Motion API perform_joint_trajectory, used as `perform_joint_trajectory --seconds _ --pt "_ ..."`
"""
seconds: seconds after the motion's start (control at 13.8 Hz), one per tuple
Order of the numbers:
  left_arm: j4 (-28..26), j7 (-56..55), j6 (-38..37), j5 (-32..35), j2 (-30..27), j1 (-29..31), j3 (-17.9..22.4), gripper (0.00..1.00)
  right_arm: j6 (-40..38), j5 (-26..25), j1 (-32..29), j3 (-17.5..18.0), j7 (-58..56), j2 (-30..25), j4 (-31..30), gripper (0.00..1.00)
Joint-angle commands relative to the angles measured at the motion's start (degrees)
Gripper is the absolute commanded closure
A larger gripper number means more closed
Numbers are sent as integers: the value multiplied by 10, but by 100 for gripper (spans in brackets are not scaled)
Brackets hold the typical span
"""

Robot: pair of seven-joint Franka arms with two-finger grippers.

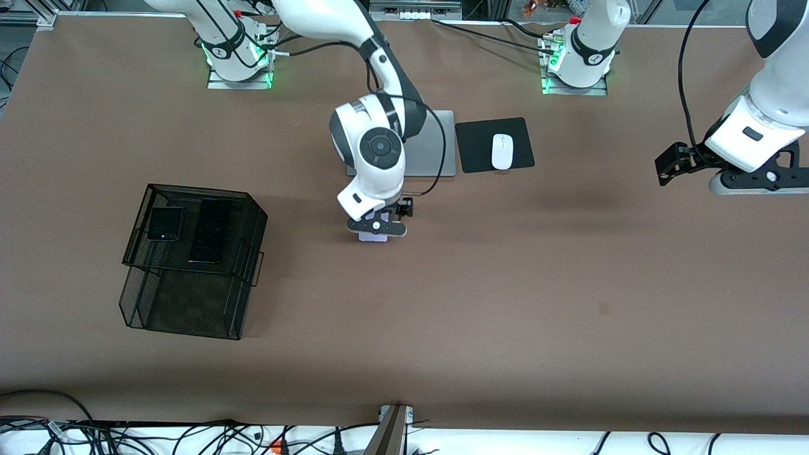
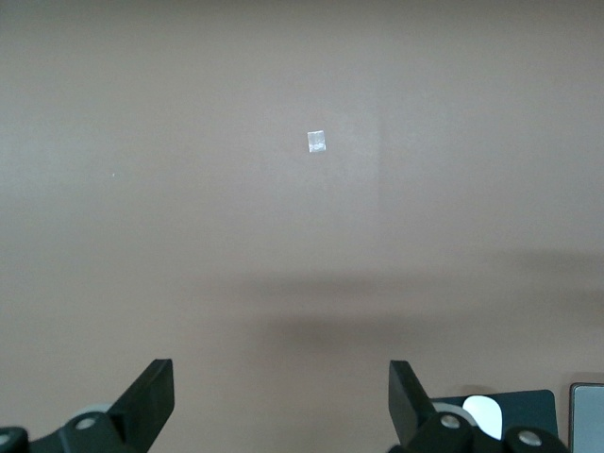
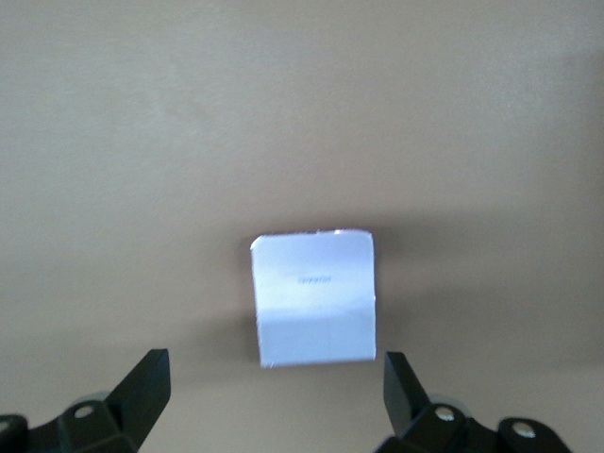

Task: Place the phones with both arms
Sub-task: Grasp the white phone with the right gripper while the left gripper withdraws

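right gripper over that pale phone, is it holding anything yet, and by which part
Nothing is held. The right gripper hangs open over the lavender-white phone, fingers apart and clear of its edges. The left gripper, also open, waits empty over bare table.

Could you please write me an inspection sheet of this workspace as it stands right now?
Surface: brown table, with a small pale mark on it toward the left arm's end.
Job's things: small black phone and long black phone lie in the black mesh basket; lavender-white phone lies on the table.
Clutter: silver laptop, black mouse pad with white mouse on it.
Grippers: right end effector open, over the lavender-white phone; left end effector open, waiting over bare table at the left arm's end.
Cables: black cables run along both arms and from their bases.
Surroundings: tangled cables below the table's near edge.
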Motion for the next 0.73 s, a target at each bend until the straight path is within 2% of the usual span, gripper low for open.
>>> perform_joint_trajectory --seconds 0.0,0.36,0.65 --pt "12 3 -5 -7 3 -7 8 0 70 1 5 15 -29 -17 -72 0" --pt "12 2 -6 -9 4 -5 8 0 136 3 6 30 -37 -13 -109 0" --pt "12 2 -7 -11 4 -8 8 0 159 7 6 41 -33 -1 -110 0"
